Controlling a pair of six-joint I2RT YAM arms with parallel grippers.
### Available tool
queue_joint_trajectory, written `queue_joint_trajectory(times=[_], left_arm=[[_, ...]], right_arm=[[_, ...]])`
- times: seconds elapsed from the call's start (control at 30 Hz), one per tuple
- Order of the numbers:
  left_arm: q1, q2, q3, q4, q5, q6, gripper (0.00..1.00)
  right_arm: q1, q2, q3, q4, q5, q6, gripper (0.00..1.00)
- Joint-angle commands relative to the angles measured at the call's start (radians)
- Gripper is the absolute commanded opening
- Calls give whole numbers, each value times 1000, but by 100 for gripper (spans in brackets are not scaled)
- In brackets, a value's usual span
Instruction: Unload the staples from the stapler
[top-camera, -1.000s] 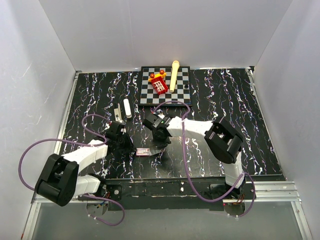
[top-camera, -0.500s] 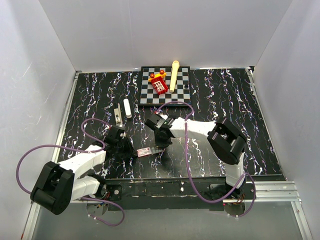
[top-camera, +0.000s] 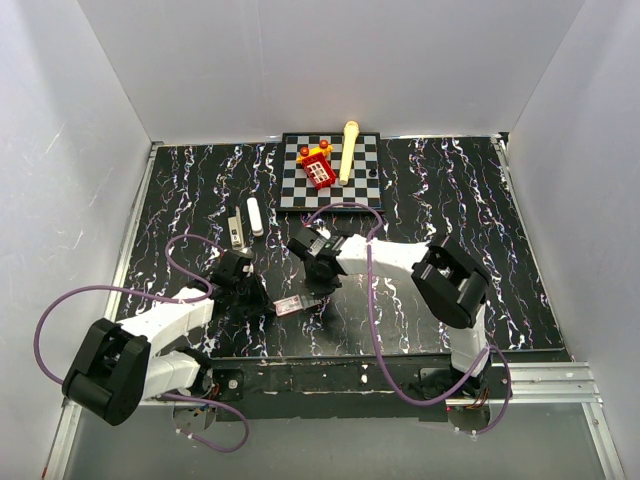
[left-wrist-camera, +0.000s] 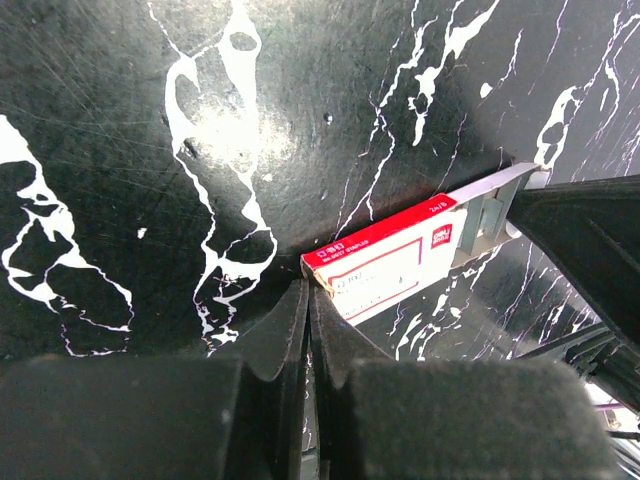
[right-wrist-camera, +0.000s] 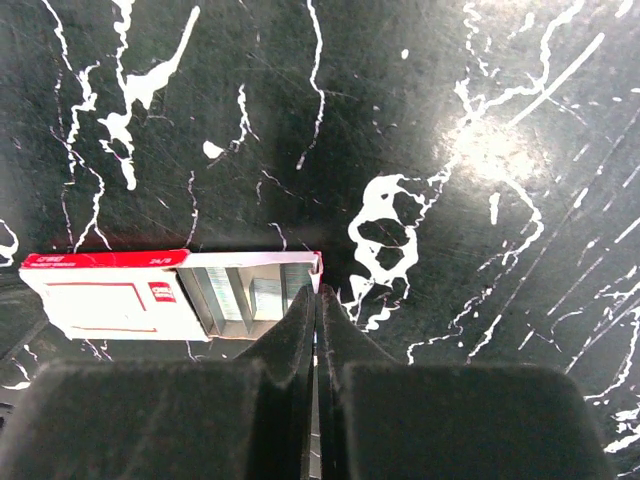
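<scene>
Toward the near edge of the desk, the left claw and right claw, both pressed closed and empty, sit at opposite ends of a red-and-white box. Farther off, toward the left edge, the stapler lies well apart from both, beside a white stick.

One stapler, one white stick, one red-and-white box and one chessboard are counted on the table.
</scene>
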Motion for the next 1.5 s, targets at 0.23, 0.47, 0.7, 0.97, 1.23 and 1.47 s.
queue_joint_trajectory(times=[0.23,0.47,0.7,0.97,1.23,1.47], left_arm=[[-38,33,6,-33,-28,6,0],[-44,36,7,-28,-29,7,0],[-45,42,-2,-16,-31,6,0],[-50,36,-7,-13,-34,7,0],[-53,30,-10,-11,-34,15,0],[-56,41,-1,0,-25,34,0]], right_arm=[[34,83,118,-2,-71,-20,1],[43,106,155,-16,-105,-52,1],[43,51,135,-27,-53,-56,17],[43,-32,90,-41,7,-64,27],[31,-107,1,-4,42,-66,30],[-9,-53,2,13,-8,-79,1]])
